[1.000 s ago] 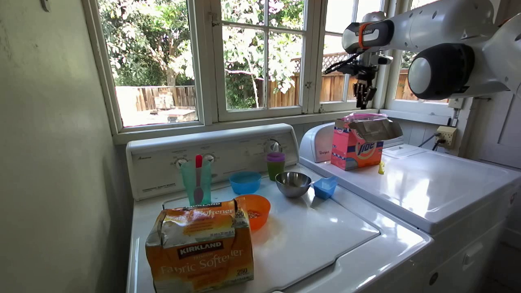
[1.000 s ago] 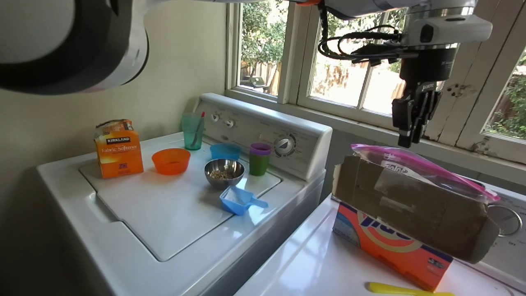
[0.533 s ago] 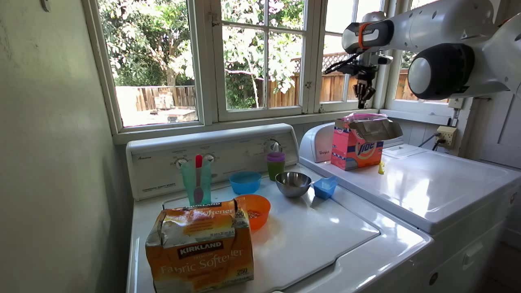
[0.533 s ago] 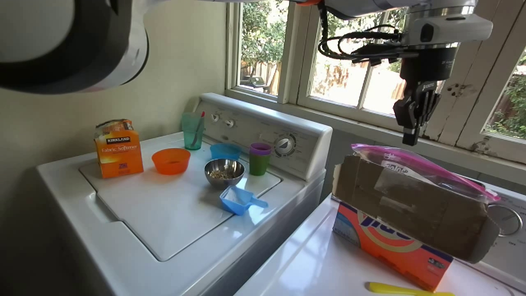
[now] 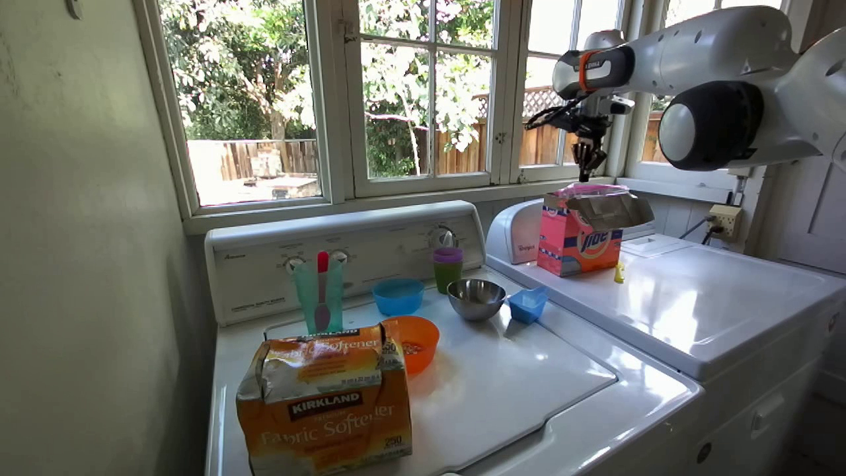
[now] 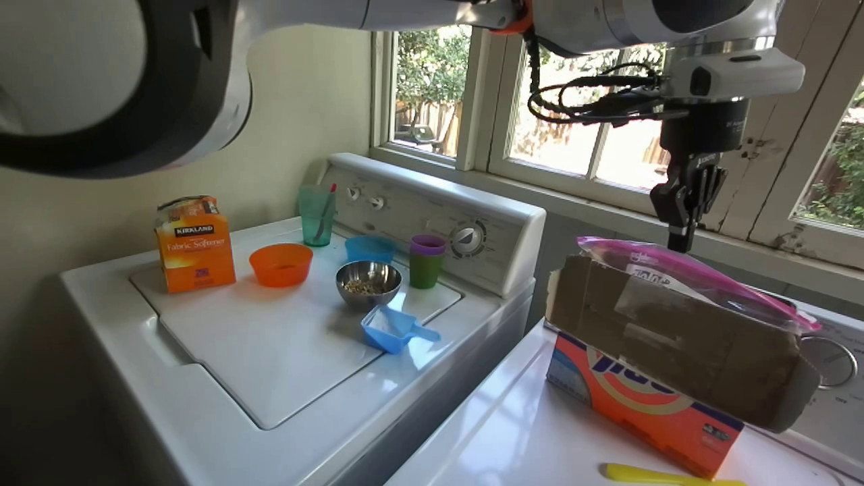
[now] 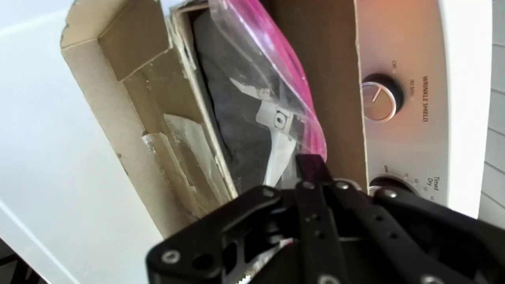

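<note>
My black gripper points down above the open Tide box, seen in both exterior views (image 5: 584,176) (image 6: 680,240). In the wrist view its fingertips (image 7: 313,165) are together with nothing visible between them. The orange box (image 5: 581,251) (image 6: 641,412) has its brown cardboard flap (image 6: 682,344) folded outward. A clear bag with a pink zip edge (image 6: 702,273) sticks up out of the box, and the zip edge (image 7: 294,75) ends close to my fingertips in the wrist view. A white shape (image 7: 282,138) and dark grey material (image 7: 240,114) lie beneath the clear plastic. I cannot tell if the tips touch the bag.
A yellow handle (image 6: 675,475) lies before the box. On the neighbouring washer stand a steel bowl (image 6: 368,283), blue scoop (image 6: 395,329), orange bowl (image 6: 281,264), blue bowl (image 6: 370,248), green-purple cups (image 6: 426,262), teal cup (image 6: 317,216) and Kirkland box (image 6: 196,250). Windows stand behind.
One second ago my fingertips were slightly apart; half a second ago they were together. Since then my arm and gripper have moved down closer to the bag. The objects have not moved.
</note>
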Tool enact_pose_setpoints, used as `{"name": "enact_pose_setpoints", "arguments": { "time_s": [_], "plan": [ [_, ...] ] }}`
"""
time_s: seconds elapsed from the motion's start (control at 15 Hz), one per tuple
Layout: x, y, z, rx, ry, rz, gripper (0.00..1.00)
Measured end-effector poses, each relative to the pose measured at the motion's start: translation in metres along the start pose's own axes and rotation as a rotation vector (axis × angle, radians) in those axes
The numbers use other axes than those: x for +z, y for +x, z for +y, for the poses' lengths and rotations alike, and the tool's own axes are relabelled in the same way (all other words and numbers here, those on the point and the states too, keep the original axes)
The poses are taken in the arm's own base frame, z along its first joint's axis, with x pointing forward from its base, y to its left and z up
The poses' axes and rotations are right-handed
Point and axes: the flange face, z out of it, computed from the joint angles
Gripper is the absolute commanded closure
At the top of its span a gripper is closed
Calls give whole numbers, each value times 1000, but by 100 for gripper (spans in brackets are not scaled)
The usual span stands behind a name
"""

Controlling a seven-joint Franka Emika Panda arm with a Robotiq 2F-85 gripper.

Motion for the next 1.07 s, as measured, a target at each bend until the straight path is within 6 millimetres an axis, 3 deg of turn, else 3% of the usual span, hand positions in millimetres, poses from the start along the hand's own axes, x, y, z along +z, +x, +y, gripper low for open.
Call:
{"name": "enact_pose_setpoints", "arguments": {
  "time_s": [0.73, 1.07],
  "plan": [
    [3, -9, -4, -9, 13, 6, 100],
    [15, -9, 1, -4, -42, 2, 100]
  ]
}}
